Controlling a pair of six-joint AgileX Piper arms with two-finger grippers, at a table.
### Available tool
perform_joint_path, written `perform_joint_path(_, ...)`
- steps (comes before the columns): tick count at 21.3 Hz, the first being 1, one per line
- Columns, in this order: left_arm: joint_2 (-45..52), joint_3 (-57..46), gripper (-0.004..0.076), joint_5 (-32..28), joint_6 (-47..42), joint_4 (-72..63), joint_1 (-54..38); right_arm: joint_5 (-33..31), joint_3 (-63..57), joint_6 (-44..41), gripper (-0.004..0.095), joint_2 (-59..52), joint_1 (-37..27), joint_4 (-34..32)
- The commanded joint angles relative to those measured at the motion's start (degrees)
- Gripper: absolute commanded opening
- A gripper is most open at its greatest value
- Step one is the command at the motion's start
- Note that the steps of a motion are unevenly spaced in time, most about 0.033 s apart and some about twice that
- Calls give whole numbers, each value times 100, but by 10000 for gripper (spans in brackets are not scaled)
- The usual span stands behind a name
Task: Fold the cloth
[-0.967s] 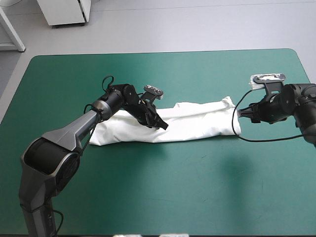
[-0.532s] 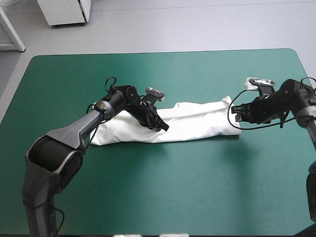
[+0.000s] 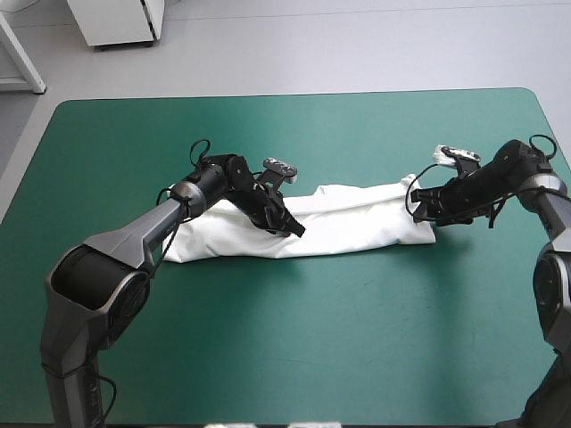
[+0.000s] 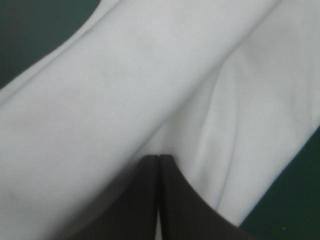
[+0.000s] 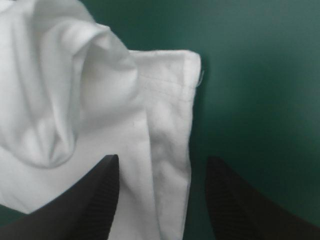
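You have the white short-sleeved cotton T-shirt (image 3: pixel 357 221) lying as a long folded band across the middle of the teal-green covered table (image 3: pixel 268 357), running from left to right. Your left gripper (image 3: pixel 293 226) rests on the band left of its middle, its black fin-shaped fingers (image 4: pixel 142 200) pressed together into one point against the cloth. Your right gripper (image 5: pixel 162 160) is at the band's right end with its fingers spread apart, the shirt's hemmed edge between them and one finger over bare cover.

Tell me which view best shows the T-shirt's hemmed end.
Right wrist view: the stitched hem corner of the T-shirt lies just ahead of the open right gripper, close up. High view shows that end small, beside the gripper. Left wrist view shows only mid-shirt folds.
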State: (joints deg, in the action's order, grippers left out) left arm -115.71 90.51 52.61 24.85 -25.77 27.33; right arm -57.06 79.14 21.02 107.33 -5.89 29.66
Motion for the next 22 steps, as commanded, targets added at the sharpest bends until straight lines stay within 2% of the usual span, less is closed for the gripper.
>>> perform_joint_path(1,274,142,-9,-59,7,-172,38,-35,200,175,502,-74,-43,426)
perform_joint_path(9,274,142,-9,-48,24,-172,38,-161,211,335,481,370,166,709)
perform_joint_path(10,274,142,-9,-48,24,-172,38,-161,211,375,444,413,230,709)
perform_joint_path(13,274,142,-9,-48,24,-172,38,-161,211,469,234,490,354,723)
perform_joint_path(15,274,142,-9,-48,24,-172,38,-150,211,539,6,499,362,781)
perform_joint_path(22,274,142,-9,-21,24,-172,38,-745,667,539,-13,333,341,981)
